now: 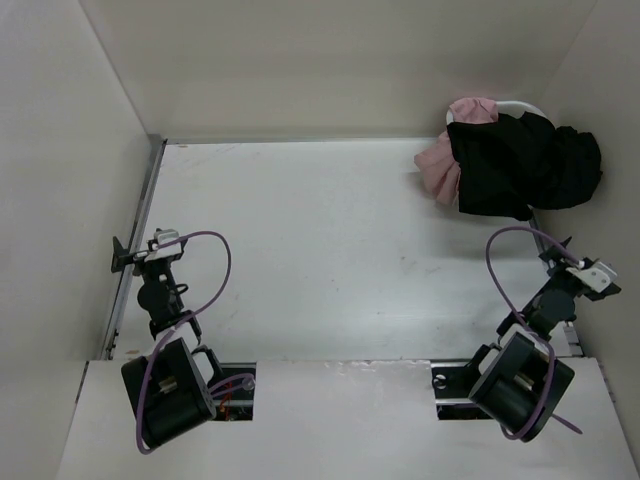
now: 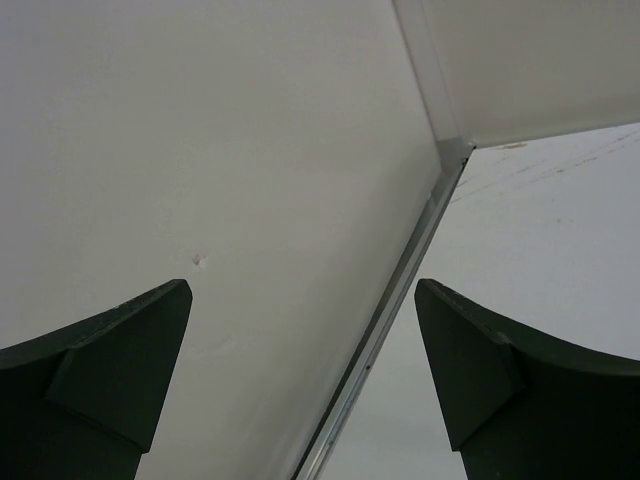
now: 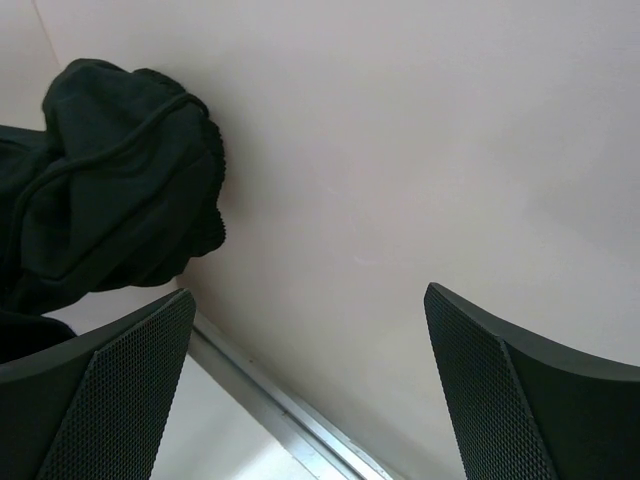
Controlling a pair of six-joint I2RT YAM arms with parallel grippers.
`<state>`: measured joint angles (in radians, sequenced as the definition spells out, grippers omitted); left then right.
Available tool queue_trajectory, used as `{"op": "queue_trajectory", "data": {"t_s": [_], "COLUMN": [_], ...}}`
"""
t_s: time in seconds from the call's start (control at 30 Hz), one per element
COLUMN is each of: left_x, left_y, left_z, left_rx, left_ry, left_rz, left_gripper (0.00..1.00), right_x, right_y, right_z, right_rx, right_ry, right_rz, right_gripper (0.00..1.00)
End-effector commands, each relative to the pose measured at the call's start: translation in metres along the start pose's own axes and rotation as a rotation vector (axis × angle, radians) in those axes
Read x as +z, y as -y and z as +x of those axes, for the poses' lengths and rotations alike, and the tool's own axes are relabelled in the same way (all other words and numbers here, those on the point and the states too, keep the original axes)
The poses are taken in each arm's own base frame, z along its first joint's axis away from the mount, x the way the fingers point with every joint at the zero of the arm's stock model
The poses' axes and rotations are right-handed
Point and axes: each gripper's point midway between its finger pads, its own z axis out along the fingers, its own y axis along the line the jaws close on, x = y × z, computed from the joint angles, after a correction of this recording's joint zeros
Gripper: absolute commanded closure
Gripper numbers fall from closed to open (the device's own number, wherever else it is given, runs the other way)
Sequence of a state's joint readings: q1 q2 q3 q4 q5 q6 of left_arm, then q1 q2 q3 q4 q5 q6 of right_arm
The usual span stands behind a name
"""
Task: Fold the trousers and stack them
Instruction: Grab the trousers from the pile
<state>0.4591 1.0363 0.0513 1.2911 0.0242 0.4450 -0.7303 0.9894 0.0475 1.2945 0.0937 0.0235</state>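
The black trousers (image 1: 525, 165) lie bunched in a heap at the table's far right corner, draped over the rim of a white basket (image 1: 520, 106). They also show at the upper left of the right wrist view (image 3: 110, 190). My left gripper (image 1: 128, 255) is open and empty at the table's left edge, facing the left wall. My right gripper (image 1: 572, 252) is open and empty at the right edge, a short way in front of the trousers. Both pairs of jaws stand wide apart with nothing between them.
A pink garment (image 1: 445, 160) lies under and beside the trousers, partly in the basket. White walls enclose the table on the left, back and right. A metal rail (image 2: 390, 300) runs along the left wall's foot, and another (image 3: 280, 410) along the right.
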Motion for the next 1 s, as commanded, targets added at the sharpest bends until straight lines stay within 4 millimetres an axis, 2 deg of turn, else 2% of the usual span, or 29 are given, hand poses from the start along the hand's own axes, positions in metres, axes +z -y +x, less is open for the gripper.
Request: {"op": "queue_trajectory", "data": {"t_s": [0.0, 0.2, 0.27, 0.37, 0.4, 0.47, 0.53, 0.57, 0.63, 0.67, 0.7, 0.77, 0.8, 0.87, 0.97], "left_x": [-0.014, -0.017, -0.017, -0.011, -0.006, 0.003, 0.015, 0.02, 0.026, 0.024, 0.017, -0.001, -0.012, -0.027, -0.029], "left_y": [0.003, 0.012, 0.01, -0.001, -0.008, -0.004, 0.018, 0.035, 0.075, 0.1, 0.129, 0.17, 0.19, 0.219, 0.239], "left_z": [-0.001, -0.011, -0.026, -0.079, -0.097, -0.139, -0.165, -0.173, -0.176, -0.175, -0.173, -0.17, -0.168, -0.162, -0.155], "left_rx": [-0.017, -0.004, 0.026, 0.047, 0.048, 0.019, -0.014, -0.036, -0.098, -0.134, -0.17, -0.201, -0.202, -0.179, -0.169], "left_ry": [0.034, 0.082, 0.138, 0.288, 0.329, 0.417, 0.435, 0.413, 0.309, 0.231, 0.124, -0.036, -0.115, -0.238, -0.329], "left_rz": [0.007, 0.067, 0.07, 0.039, 0.022, 0.069, 0.186, 0.265, 0.434, 0.535, 0.656, 0.833, 0.919, 1.036, 1.068], "left_gripper": [0.0, 0.0, 0.0, 0.0, 0.0, 0.0, 0.0, 0.0, 0.0, 0.0, 0.0, 0.0, 0.0, 0.0, 0.0], "right_x": [-0.008, -0.008, -0.008, 0.002, 0.001, 0.001, 0.013, 0.033, 0.059, 0.072, 0.086, 0.109, 0.118, 0.126, 0.132], "right_y": [0.003, 0.003, 0.005, -0.011, -0.022, -0.068, -0.11, -0.138, -0.175, -0.185, -0.188, -0.189, -0.196, -0.212, -0.223], "right_z": [-0.026, -0.027, -0.026, -0.036, -0.048, -0.082, -0.107, -0.114, -0.1, -0.09, -0.085, -0.094, -0.093, -0.069, -0.026], "right_rx": [0.044, 0.044, 0.042, -0.004, -0.046, -0.12, -0.12, -0.124, -0.248, -0.326, -0.365, -0.319, -0.292, -0.307, -0.314], "right_ry": [0.133, 0.136, 0.134, 0.136, 0.154, 0.199, 0.162, 0.089, -0.075, -0.175, -0.256, -0.336, -0.362, -0.485, -0.713], "right_rz": [0.005, 0.004, 0.009, -0.067, -0.125, -0.312, -0.425, -0.457, -0.487, -0.468, -0.408, -0.255, -0.253, -0.359, -0.367], "right_gripper": [0.0, 0.0, 0.0, 0.0, 0.0, 0.0, 0.0, 0.0, 0.0, 0.0, 0.0, 0.0, 0.0, 0.0, 0.0]}}
